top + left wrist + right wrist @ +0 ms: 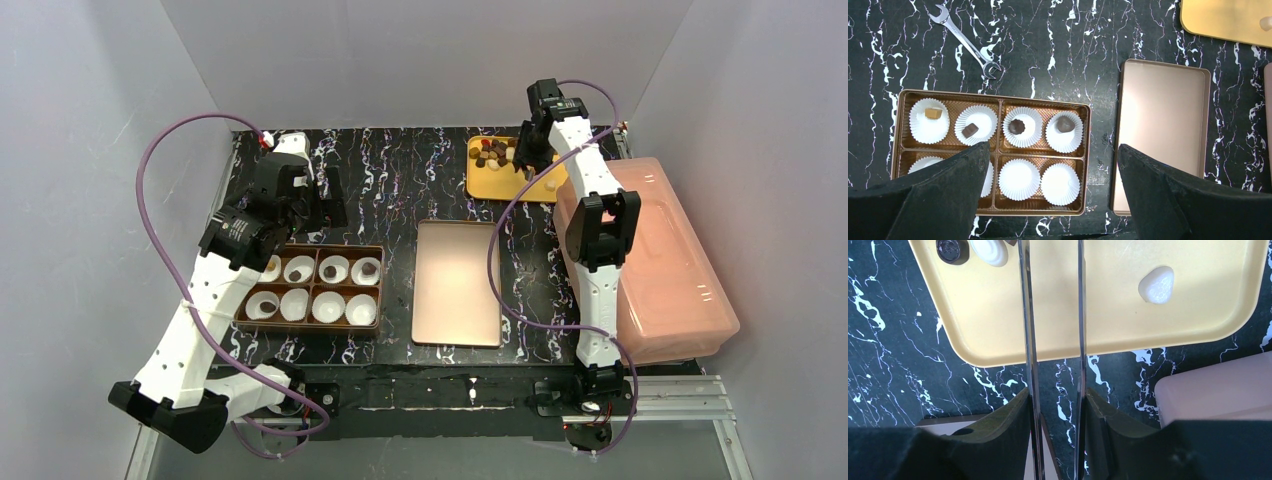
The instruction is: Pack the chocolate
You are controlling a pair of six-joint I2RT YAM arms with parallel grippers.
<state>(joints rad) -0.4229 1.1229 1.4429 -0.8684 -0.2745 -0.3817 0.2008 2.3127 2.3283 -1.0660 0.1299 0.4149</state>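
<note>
Black, white-veined worktop point(400, 170) inside plain white walls; we log the loose chocolate point(495, 152) heaped at the far end of a yellow tray point(1198, 315) at far right, the supply side; a brown box point(1087, 150) of eight white paper cups point(1019, 179) sits near left; the copper lid point(458, 283) lies between them, off the box, we judge so the cups stay reachable; a pink bin point(670, 260) along the right edge and a wrench point(965, 42) beyond the box look unused. Four packed pieces point(1017, 126) sit one per cup in the far row; two near-row cups show empty, the other two are partly hidden. The right gripper point(1055, 400) is over the tray, clamped on metal tweezers point(1026, 315), probably because the pieces are too small for its fingers; the blades stand apart and their tips run out of view, so we cannot tell if anything is pinched; a lone white piece point(1158, 285) lies just beside them. The left gripper point(1052, 147) hovers over the box, jaws wide apart, holding nothing; we read it as idle.
</note>
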